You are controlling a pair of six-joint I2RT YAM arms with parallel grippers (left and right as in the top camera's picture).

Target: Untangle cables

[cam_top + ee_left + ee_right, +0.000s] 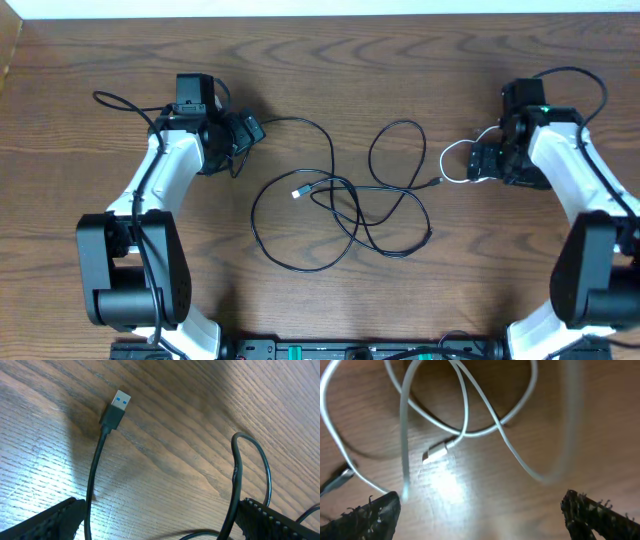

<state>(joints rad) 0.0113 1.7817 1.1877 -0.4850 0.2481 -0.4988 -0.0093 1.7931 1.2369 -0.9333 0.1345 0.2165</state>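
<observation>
Cables [345,205] lay spread over the middle and right of the brown wood-grain table [330,60], between two white and black arms reaching in from the near edge. The black cords [253,218] made the biggest shape: a wide loop at the centre, crossed by smaller loops that overlapped one another, with one strand running up and left to just beside the left tool [248,130]. The white cord [452,152] was much shorter and curled in a small loop on the right, right at the right tool [478,162]. Both tools stood spread wide and gripped nothing. In the left wrist view the left tool [159,505] hung low over the table with one black cord passing up between its fingers [45,522], ending in a flat blue-tipped plug [118,406] lying on the wood. In the right wrist view the right tool [480,502] hovered over crossing white strands, and a small silver-tipped plug [436,452] rested on the table beneath them. In the overhead view, a small dark plug end [435,182] lay near the white loop, and another light-tipped one [298,192] lay inside the big loop.
</observation>
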